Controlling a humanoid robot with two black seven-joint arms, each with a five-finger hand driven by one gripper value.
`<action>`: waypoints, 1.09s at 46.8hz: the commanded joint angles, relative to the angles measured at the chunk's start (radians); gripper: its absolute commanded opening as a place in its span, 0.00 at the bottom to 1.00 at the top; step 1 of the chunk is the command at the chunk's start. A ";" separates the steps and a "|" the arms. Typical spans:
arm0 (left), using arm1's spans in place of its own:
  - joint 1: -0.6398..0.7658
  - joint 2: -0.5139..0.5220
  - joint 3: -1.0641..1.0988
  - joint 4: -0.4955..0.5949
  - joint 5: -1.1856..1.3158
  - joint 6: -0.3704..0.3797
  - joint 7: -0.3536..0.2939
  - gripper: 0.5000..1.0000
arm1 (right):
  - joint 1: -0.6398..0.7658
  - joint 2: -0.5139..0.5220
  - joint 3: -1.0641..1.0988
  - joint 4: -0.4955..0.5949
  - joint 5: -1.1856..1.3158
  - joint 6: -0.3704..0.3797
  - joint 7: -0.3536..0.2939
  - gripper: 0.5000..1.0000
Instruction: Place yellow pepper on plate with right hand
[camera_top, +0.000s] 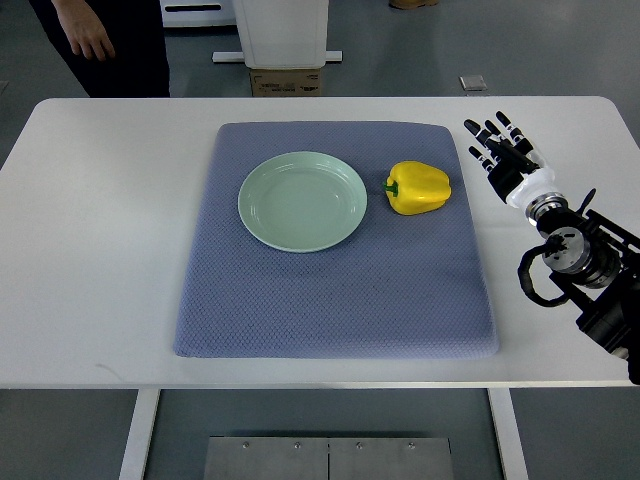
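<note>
Yellow pepper (419, 188) lying on its side on blue-grey textured mat (335, 290), stem toward pale green plate (302, 200); pepper just right of the plate rim, apart from it. Plate empty, left of mat centre. Mat spread over white table (90, 250). Right hand (503, 148) over bare tabletop beyond the mat's right edge, near the pepper but not touching; dark fingers (489, 130) spread wide, holding nothing. Right arm entering from lower right edge. Person's hand (90, 40) and dark clothing at upper left, behind the table.
</note>
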 joint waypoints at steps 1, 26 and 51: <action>0.001 0.000 0.000 0.000 -0.001 0.001 0.000 1.00 | 0.001 0.000 0.001 0.000 0.000 0.000 0.000 1.00; -0.013 0.000 0.003 0.001 -0.001 -0.002 0.000 1.00 | 0.003 -0.001 0.002 -0.005 -0.002 0.000 0.002 1.00; -0.013 0.000 0.003 0.001 -0.001 -0.003 0.000 1.00 | 0.017 -0.006 0.009 -0.008 -0.002 0.003 0.035 1.00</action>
